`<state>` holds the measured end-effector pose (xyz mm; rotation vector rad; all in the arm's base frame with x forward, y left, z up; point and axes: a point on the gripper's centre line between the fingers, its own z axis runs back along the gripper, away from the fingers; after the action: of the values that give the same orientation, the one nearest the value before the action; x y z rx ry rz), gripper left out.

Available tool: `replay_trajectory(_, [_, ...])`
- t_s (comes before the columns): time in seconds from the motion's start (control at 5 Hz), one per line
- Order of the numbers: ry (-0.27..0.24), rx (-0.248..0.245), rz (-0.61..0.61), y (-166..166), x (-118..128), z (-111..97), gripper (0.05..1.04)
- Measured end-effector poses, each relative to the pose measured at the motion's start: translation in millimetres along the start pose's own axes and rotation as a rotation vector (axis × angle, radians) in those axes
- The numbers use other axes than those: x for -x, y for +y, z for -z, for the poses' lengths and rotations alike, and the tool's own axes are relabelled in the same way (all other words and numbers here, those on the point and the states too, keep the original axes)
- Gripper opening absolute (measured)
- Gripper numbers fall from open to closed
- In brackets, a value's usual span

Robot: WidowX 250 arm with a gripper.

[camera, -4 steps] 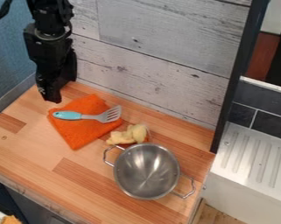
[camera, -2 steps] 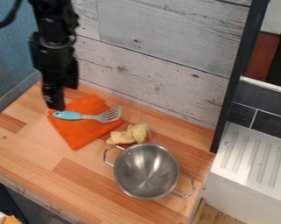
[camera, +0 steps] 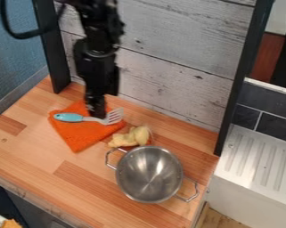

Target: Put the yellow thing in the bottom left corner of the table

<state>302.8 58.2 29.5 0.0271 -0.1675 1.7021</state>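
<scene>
Claw (camera: 97, 115) and arm are black, and the claw hangs at the far part of the orange cloth (camera: 79, 135), its lower end in front of the spatula (camera: 71, 117) where the handle meets the head; whether it is spread or pressed together cannot be told, but it does not touch the spatula, it only hovers above it. Nothing can be made out in its grip. The yellow thing (camera: 131, 137) lies below and to the right of the claw in the view, apart from it, between the cloth and the pot (camera: 149, 174). Compared with the earlier frames, the claw has come rightward from beside the cloth's left side, and a dark post (camera: 51, 49) now shows to the left of the arm; cloth, spatula, yellow thing and pot lie as they did. The yellow thing is pale, lumpy and rounded. Beneath the claw, the cloth lies flat with a soft, uneven edge, and the spatula has a smooth light-blue handle and a grey slotted head. Farther below and right of the claw, the round pot is shiny bare metal with two bent wire handles. Under it all runs the tabletop (camera: 32, 149) of joined wood strips, and behind the claw stand whitewashed, grainy boards (camera: 169, 40) with dark knots.
</scene>
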Motion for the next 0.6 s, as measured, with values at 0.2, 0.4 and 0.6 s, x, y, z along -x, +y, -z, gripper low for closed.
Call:
replay_trajectory(0.2, [0.045,-0.001,0.091,-6,24,12,1.001])
replay_trajectory(0.4, [0.057,-0.010,0.150,-9,38,22,1.001])
replay_trajectory(0.6, [0.076,-0.035,0.201,-9,52,36,1.001])
